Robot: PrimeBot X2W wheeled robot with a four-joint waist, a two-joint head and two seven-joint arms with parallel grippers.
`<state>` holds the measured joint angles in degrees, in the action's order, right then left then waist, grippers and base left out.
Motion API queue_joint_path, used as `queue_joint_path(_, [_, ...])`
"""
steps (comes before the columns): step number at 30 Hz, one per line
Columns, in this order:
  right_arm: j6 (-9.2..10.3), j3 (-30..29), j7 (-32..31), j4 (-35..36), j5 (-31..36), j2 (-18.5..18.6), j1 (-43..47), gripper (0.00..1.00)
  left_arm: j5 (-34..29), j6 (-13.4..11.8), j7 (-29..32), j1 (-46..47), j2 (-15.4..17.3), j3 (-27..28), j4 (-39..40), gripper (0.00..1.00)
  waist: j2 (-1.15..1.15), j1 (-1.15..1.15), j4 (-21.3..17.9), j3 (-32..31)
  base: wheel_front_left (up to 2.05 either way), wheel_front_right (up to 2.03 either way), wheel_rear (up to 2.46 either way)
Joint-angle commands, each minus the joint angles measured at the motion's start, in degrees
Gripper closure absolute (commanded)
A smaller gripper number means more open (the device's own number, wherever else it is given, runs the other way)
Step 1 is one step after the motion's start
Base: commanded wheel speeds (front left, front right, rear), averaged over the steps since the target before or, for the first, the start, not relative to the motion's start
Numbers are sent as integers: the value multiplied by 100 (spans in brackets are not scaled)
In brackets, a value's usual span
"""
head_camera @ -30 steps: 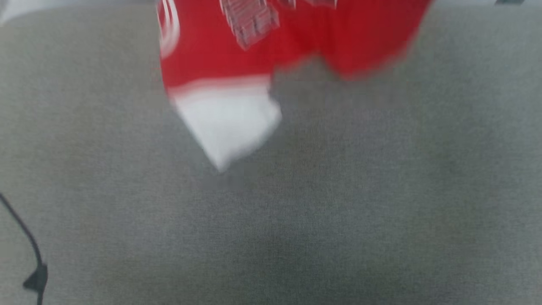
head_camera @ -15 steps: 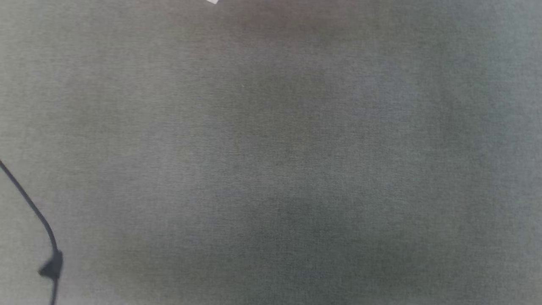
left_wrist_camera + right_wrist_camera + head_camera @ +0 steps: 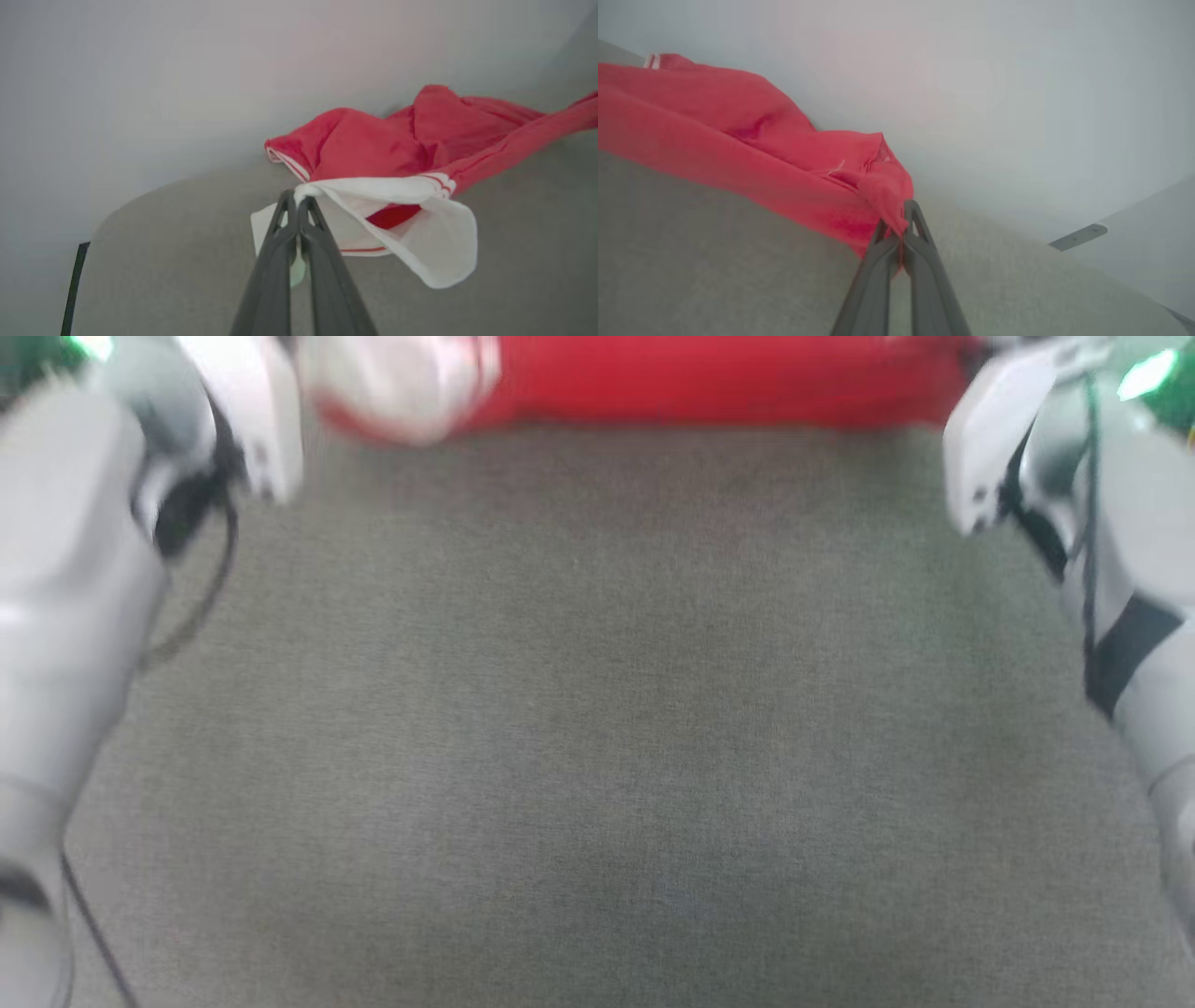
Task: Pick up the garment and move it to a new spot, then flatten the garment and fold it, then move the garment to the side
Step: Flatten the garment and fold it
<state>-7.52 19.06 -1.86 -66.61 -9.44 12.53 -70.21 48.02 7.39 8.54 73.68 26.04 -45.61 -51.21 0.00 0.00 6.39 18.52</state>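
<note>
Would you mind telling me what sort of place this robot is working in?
Probably a garment-folding test station: a grey cloth-covered surface, a plain pale wall, one red garment.

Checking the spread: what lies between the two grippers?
The red and white jersey garment, stretched across the head view; left gripper and right gripper each shut on it.

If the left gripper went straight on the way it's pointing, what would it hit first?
The garment itself: the left gripper is shut on its white hem, and the bunched red cloth just beyond the tips is probably next.
</note>
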Motion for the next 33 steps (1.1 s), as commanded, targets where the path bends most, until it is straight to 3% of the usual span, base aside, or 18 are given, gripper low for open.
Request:
queue_joint_path(1, [6,152,-75,83,-163,63,192,100,115,3,207,-238,107,-88,112,100,0,0,42,-122,0,0,0])
queue_joint_path(5, [6,668,-427,559,-939,319,782,100,475,4,864,-850,359,-191,560,100,0,0,80,-291,0,0,0])
queue_joint_path(10, [6,1250,-1025,1521,-1960,832,1649,100,793,-302,1529,-1661,683,-272,1316,100,0,0,100,-471,0,0,0])
queue_joint_path(20, [5,1829,-2293,3676,-3329,2120,3374,100,1312,-1565,2389,-3477,1751,-340,3762,100,0,0,73,-699,0,0,0])
queue_joint_path(27, [5,1802,-3095,4948,-3888,2753,4489,100,1703,-2471,2644,-4560,2421,-314,5204,100,0,0,46,-700,0,0,0])
queue_joint_path(33, [4,1662,-3754,5756,-4246,3104,5299,100,1949,-3062,2828,-5178,2779,-342,5957,100,0,0,17,-653,0,0,0])
